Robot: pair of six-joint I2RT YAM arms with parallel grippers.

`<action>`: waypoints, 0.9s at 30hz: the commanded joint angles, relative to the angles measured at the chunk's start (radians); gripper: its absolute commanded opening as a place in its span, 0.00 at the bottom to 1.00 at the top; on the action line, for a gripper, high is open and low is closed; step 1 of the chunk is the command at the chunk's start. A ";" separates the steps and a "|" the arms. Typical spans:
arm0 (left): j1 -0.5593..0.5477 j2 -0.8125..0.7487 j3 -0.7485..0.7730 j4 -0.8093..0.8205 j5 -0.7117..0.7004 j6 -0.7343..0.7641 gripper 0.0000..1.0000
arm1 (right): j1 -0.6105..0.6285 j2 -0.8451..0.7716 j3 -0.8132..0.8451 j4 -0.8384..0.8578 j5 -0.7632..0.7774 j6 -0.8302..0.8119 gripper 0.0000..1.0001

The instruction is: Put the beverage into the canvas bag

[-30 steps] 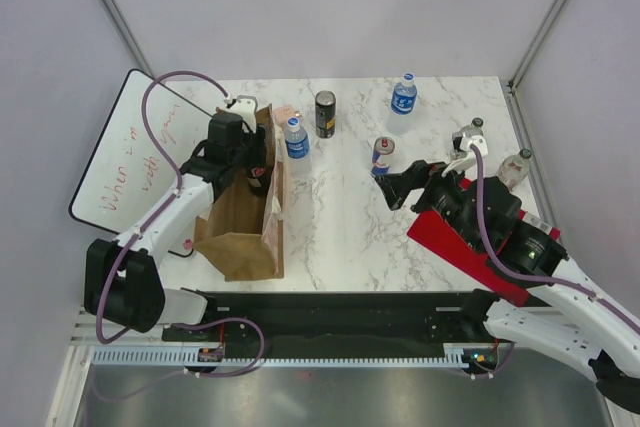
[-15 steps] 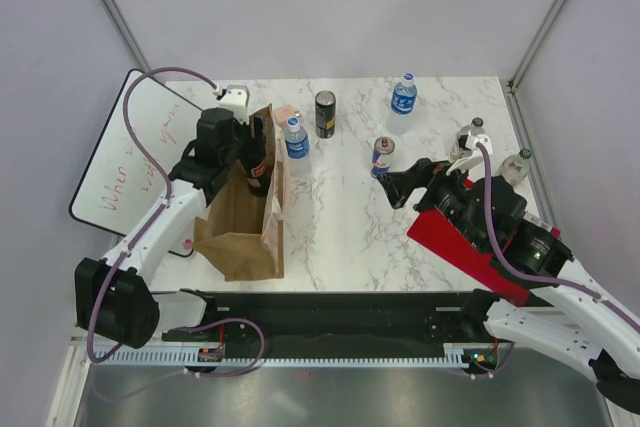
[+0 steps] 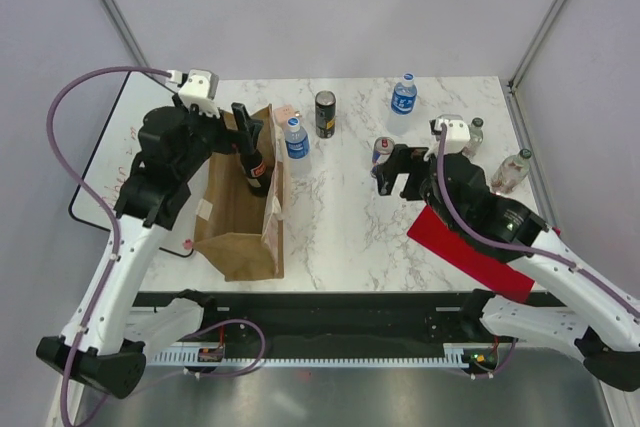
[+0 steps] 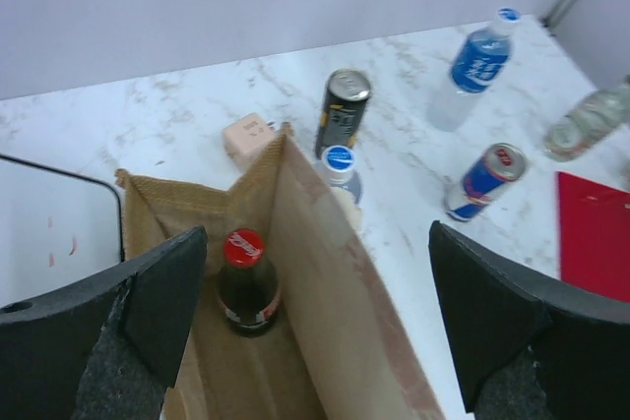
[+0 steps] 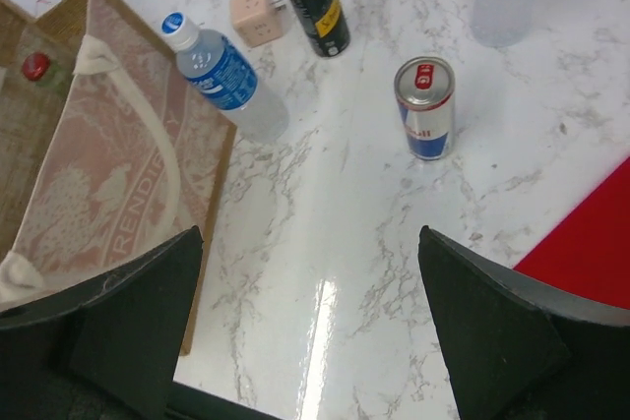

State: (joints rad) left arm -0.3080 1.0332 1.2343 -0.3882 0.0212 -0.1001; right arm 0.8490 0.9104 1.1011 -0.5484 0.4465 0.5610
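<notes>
Below the spread left gripper [image 4: 317, 314], the dark bottle [image 4: 246, 287] stands inside the canvas bag [image 4: 330, 263].

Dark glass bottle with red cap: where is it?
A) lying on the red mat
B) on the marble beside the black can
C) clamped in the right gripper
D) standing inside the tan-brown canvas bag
D: the left wrist view looks down on the dark red-capped glass bottle, upright between the walls of the tan-brown canvas bag.
</notes>
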 commanded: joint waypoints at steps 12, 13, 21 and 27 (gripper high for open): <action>0.000 -0.228 0.002 -0.193 0.382 -0.154 1.00 | -0.434 0.280 0.273 -0.355 0.273 -0.029 0.98; 0.000 -0.240 -0.004 -0.199 0.379 -0.155 1.00 | -0.458 0.286 0.276 -0.366 0.305 -0.026 0.98; 0.000 -0.398 -0.107 -0.230 0.209 -0.165 1.00 | -0.744 0.346 0.178 -0.262 0.269 -0.076 0.98; -0.005 -0.453 -0.137 -0.270 0.071 -0.142 0.99 | -0.887 0.404 0.181 -0.184 0.101 -0.173 0.98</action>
State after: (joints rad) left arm -0.3096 0.6029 1.1137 -0.6312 0.2096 -0.2379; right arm 0.0376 1.2911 1.2831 -0.8200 0.6617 0.4664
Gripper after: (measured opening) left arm 0.994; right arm 0.982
